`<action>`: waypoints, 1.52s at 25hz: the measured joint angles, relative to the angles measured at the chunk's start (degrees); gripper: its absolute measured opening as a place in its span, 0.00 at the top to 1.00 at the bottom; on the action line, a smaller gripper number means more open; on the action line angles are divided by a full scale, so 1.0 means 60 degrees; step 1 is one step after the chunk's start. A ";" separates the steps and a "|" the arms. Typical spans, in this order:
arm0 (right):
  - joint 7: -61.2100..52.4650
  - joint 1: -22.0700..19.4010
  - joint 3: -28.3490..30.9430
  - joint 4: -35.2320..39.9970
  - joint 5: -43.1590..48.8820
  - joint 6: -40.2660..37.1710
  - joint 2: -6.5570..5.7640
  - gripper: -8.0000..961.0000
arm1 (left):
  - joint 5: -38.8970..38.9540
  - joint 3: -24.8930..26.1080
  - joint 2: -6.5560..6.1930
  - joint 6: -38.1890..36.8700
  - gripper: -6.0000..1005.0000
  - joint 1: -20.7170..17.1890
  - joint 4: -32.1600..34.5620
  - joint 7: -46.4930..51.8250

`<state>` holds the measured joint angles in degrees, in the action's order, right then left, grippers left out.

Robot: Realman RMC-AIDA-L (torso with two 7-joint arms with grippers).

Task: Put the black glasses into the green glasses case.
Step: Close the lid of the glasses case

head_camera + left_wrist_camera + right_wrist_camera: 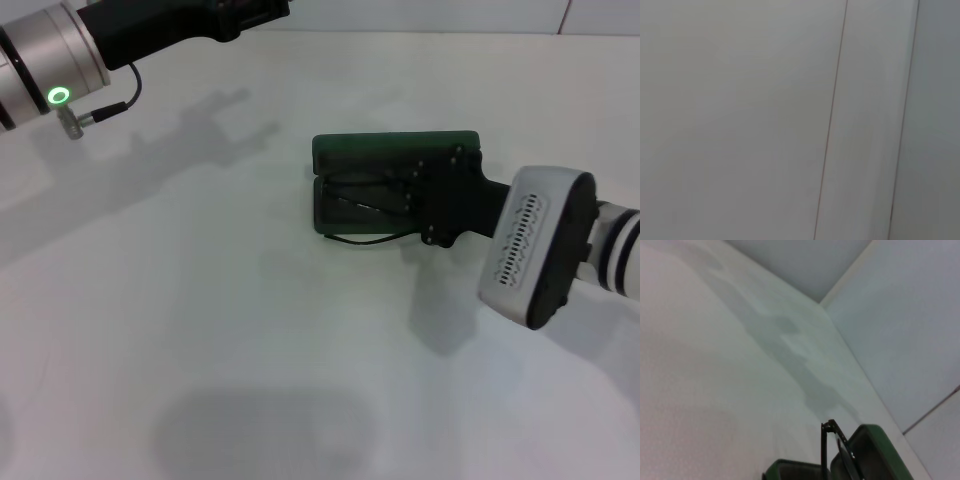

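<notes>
The green glasses case lies open in the middle of the white table, its lid standing up at the far side. The black glasses are held over the case's lower half, with one thin temple arm curving out over the near edge. My right gripper is right over the right half of the open case, holding the glasses. In the right wrist view the case and part of the black frame show close up. My left gripper is raised at the far left, away from the case.
The white table stretches left of and in front of the case. A wall runs along the far edge. The left wrist view shows only plain white panels.
</notes>
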<state>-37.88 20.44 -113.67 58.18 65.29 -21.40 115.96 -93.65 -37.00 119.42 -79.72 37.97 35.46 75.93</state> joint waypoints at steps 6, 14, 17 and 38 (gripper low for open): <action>0.0045 -0.0374 0.0344 0.0335 0.0032 -0.0445 -0.0007 0.92 | 0.0005 0.0000 0.0005 0.0000 0.18 -0.0036 -0.0007 0.0034; 0.0929 -0.0675 0.0371 0.0730 -0.0015 -0.0286 0.0023 0.91 | 0.0009 0.0000 0.0020 -0.0006 0.18 -0.0045 -0.0025 0.0021; 0.1117 -0.0681 0.0343 0.0784 -0.0021 0.0031 0.0032 0.90 | 0.0009 0.0000 0.0020 -0.0009 0.18 -0.0044 -0.0025 0.0005; 0.1260 -0.0388 0.0057 0.0732 0.0044 0.0882 0.0037 0.86 | -0.0029 0.0000 0.0004 -0.0007 0.18 0.0010 -0.0016 -0.0120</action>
<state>-30.32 18.11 -113.33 62.57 65.55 -16.11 116.18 -93.82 -37.00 119.44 -79.76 38.03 35.37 75.21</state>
